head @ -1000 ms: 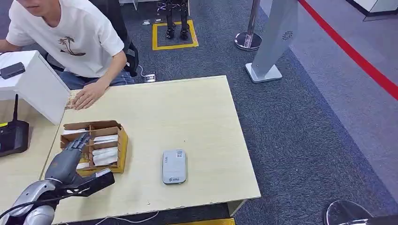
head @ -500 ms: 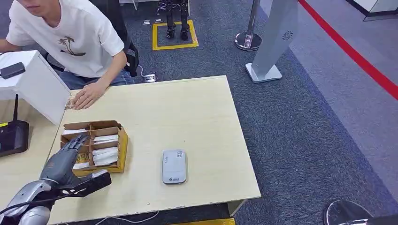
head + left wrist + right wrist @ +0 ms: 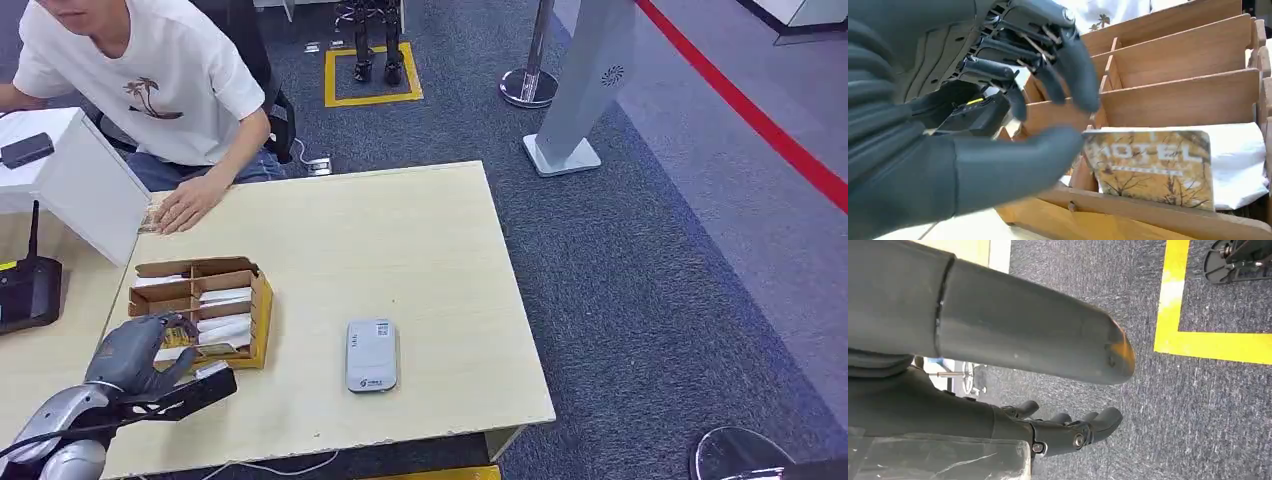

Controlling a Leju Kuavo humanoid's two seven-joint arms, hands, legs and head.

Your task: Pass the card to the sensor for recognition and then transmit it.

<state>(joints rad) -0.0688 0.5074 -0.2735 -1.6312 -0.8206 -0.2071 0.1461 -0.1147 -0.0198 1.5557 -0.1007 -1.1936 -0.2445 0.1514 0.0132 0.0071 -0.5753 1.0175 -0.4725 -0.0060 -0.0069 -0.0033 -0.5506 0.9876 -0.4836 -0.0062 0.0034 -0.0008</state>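
Observation:
A wooden box (image 3: pixel 263 312) with compartments of white cards stands on the pale table's left part. My left hand (image 3: pixel 135 352) hovers over its near left corner with the fingers curled down. In the left wrist view a yellow card (image 3: pixel 1153 167) printed HOTEL stands in the box (image 3: pixel 1188 100). My thumb (image 3: pixel 1013 165) touches its edge, and the fingers (image 3: pixel 1073 75) curl above it with a gap. The grey sensor (image 3: pixel 371 355) lies flat to the right of the box. My right hand (image 3: pixel 1068 432) hangs over carpet, holding nothing.
A person in a white shirt (image 3: pixel 150 80) sits at the table's far left corner, one hand (image 3: pixel 185 208) flat on the table (image 3: pixel 400 250). A white box (image 3: pixel 70 180) and a black device (image 3: pixel 25 295) stand at the left. A silver gate post (image 3: pixel 590 80) stands beyond.
My left hand's fingers, stretched out over the box before, have curled down and drawn back toward the near compartment. The sensor, box and person have stayed put.

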